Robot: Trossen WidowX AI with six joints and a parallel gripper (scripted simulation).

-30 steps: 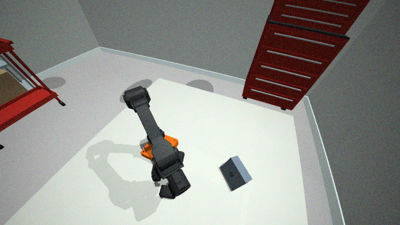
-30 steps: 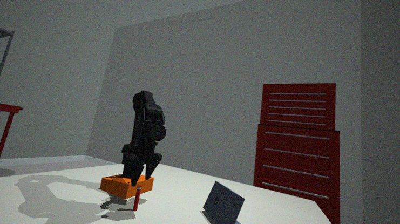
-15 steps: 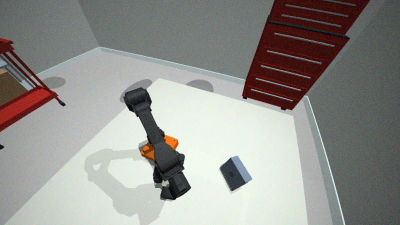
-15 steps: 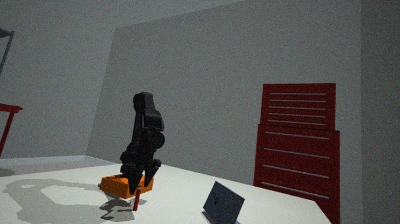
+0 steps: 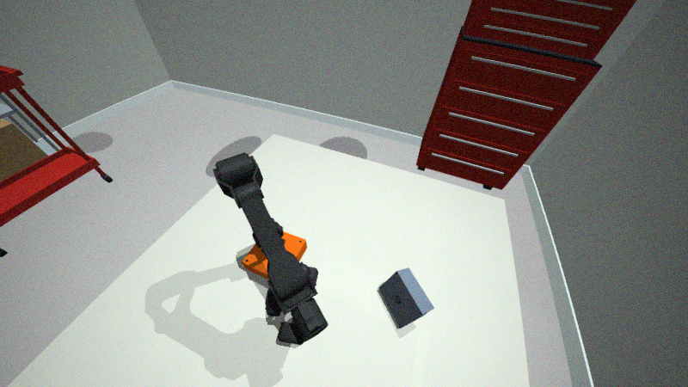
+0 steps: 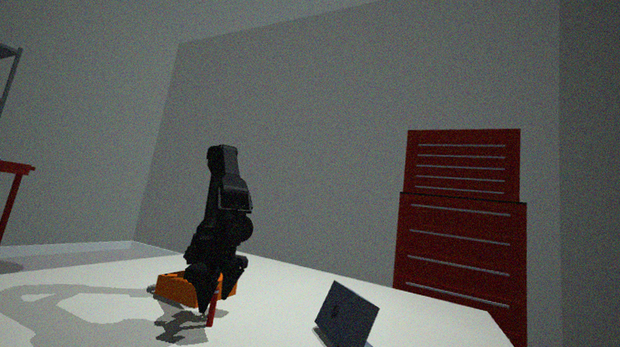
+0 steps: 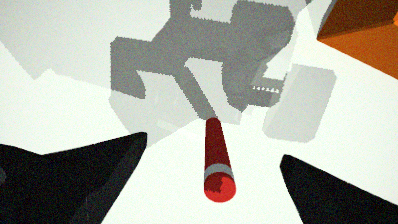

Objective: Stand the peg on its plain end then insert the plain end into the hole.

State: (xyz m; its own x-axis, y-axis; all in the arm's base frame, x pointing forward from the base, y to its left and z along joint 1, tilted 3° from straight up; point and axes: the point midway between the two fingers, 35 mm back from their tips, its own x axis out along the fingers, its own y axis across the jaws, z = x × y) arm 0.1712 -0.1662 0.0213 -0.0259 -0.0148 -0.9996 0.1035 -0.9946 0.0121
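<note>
A red peg point(image 6: 211, 314) point(image 7: 215, 142) with a grey-white band point(image 7: 218, 170) stands upright on the table, its banded end up. The arm hides it in the top view. My gripper point(image 6: 213, 305) point(image 7: 214, 149) is open and points down, with one finger on each side of the peg. In the wrist view, gaps show between the peg and both fingers. The blue-grey sloped panel point(image 5: 405, 313) point(image 6: 355, 320) stands to the right of the gripper in the top and exterior views. Its dark hole point(image 5: 398, 298) point(image 6: 334, 310) shows in the face, with nothing in it.
The orange base point(image 5: 294, 244) point(image 6: 171, 289) point(image 7: 362, 55) of the arm is close behind the peg. A red drawer cabinet point(image 5: 486, 115) point(image 6: 458, 244) and a red cart point(image 5: 43, 185) point(image 6: 3, 166) stand farther back. The arm's shadow lies over the table around the peg.
</note>
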